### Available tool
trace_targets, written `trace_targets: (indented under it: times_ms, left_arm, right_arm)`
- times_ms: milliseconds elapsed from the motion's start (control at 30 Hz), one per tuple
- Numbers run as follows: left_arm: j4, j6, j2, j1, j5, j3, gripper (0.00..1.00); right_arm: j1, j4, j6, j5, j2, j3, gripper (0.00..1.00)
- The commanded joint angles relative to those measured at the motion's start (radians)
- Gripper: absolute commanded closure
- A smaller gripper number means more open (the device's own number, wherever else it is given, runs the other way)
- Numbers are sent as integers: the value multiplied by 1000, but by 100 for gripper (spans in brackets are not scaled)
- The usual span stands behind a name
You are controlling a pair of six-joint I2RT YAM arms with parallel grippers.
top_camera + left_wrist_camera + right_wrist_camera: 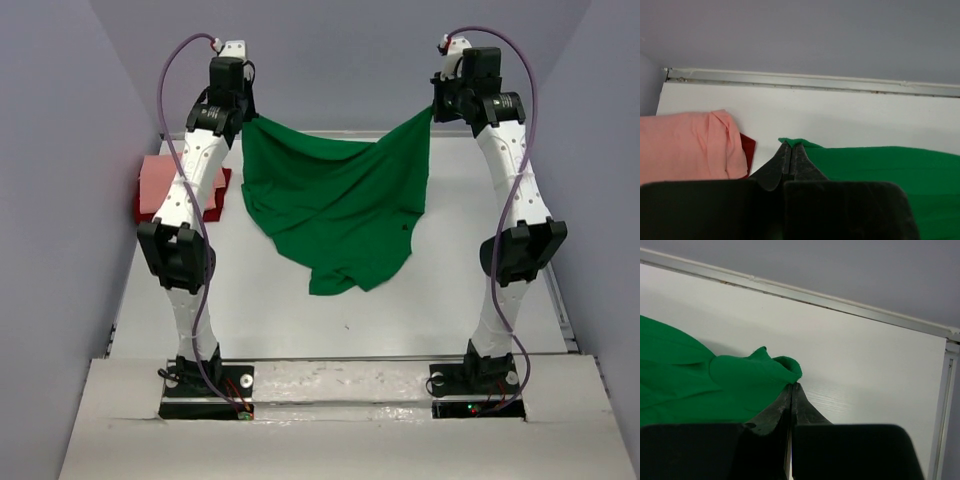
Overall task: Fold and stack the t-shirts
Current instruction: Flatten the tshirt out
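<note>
The bright green t-shirt (335, 205) hangs spread between both raised arms, its lower part drooping onto the table. My left gripper (246, 117) is shut on its left top corner; in the left wrist view the gripper (791, 145) pinches the green cloth (880, 170). My right gripper (434, 108) is shut on the right top corner; in the right wrist view the gripper (792, 386) pinches the bunched green cloth (740, 377). The salmon pink t-shirt (172, 185) lies folded on the dark red t-shirt (218, 200) at the table's left. They also show in the left wrist view, pink t-shirt (685, 145) over dark red t-shirt (747, 150).
The white table (400, 310) has a raised rail along its far edge (810, 82) and right edge (945, 405). Grey walls stand behind and at both sides. The arm bases sit at the near edge.
</note>
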Motion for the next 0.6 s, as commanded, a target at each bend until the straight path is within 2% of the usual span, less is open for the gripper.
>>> trace_targets:
  times_ms: [0, 100, 167, 300, 333, 367, 400, 433, 467, 567]
  left_arm:
    - [31, 18, 111, 28, 40, 166, 100]
    - [41, 1, 186, 55, 78, 229, 100]
    - [67, -12, 217, 78, 91, 240, 89]
    - [55, -31, 308, 123, 133, 315, 61]
    - [51, -35, 321, 143, 137, 324, 41]
    - [43, -36, 337, 150, 138, 332, 25]
    - [40, -32, 331, 157, 134, 318, 16]
    - [63, -32, 319, 160, 115, 254, 1]
    - [87, -32, 296, 160, 117, 254, 1]
    - [188, -49, 160, 160, 112, 79, 1]
  right_arm:
    - [-14, 3, 8, -62, 63, 86, 100]
    - [-34, 3, 13, -58, 106, 97, 100]
    - [-44, 3, 21, -60, 124, 106, 100]
    - [-80, 9, 34, -77, 153, 100, 100]
    - [-80, 10, 34, -83, 153, 94, 100]
    - [-80, 12, 37, -78, 153, 89, 87]
    - [-80, 12, 41, -72, 152, 87, 69]
    - [-80, 12, 45, -66, 143, 80, 16]
    - [-80, 12, 48, -62, 141, 80, 1]
    - [-80, 10, 57, -62, 108, 74, 0]
